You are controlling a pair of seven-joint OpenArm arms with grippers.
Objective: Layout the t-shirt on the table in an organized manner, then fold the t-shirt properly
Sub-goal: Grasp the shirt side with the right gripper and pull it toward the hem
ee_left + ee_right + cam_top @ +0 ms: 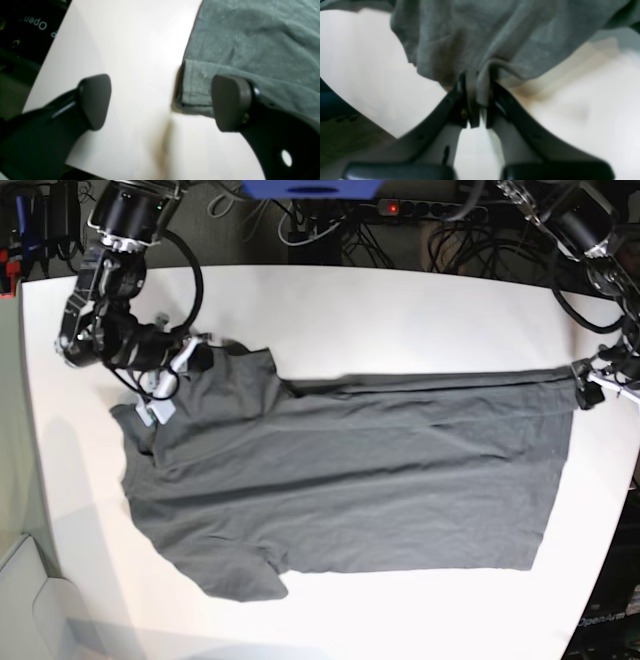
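Note:
The dark grey t-shirt (350, 480) lies spread and wrinkled on the white table (400, 310), neck end at the left of the base view and hem at the right. My right gripper (195, 360) is at the shirt's upper left corner. In the right wrist view this gripper (480, 100) is shut on a bunched fold of the t-shirt (495, 37). My left gripper (588, 385) is at the hem's far corner. It stands open (162, 102), and the hemmed corner of the t-shirt (195, 85) lies between its fingers, close to the right-hand fingertip (231, 102).
Cables and a power strip (400, 215) run behind the table's far edge. The table's right edge (625, 480) is close to the left arm. In the left wrist view the table edge (47, 55) drops to dark floor.

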